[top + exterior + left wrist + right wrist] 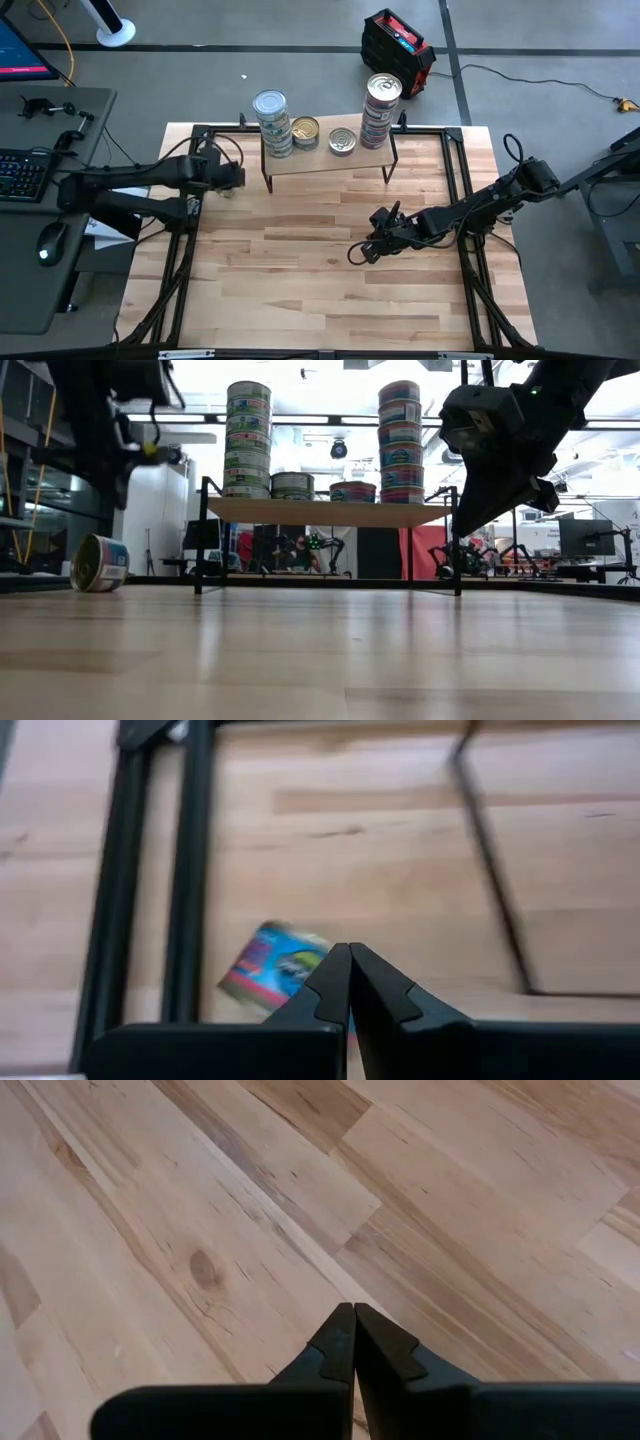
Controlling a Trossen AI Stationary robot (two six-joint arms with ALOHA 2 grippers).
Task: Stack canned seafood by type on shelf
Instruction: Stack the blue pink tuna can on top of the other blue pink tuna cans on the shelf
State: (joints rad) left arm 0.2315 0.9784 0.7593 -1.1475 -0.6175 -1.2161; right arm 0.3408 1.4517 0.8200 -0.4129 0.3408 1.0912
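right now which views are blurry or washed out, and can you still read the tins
Left wrist view: smeared, the tin lying on the table is only a blue-and-red blob behind the shut left claw. Low view: bright backlight, arms show as silhouettes, stacks on the shelf still read. High and right wrist views: sharp, evenly lit.

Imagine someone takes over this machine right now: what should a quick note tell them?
Left gripper: shut, empty, at the table's left edge above a loose tin lying on its side.
Right gripper: shut, empty, over bare tabletop right of centre.
Shelf: tall stack left, tall stack right, two low stacks between them.
Done: nearly all tins shelved.
Left: pick up the fallen tin and probably add it to its matching stack.
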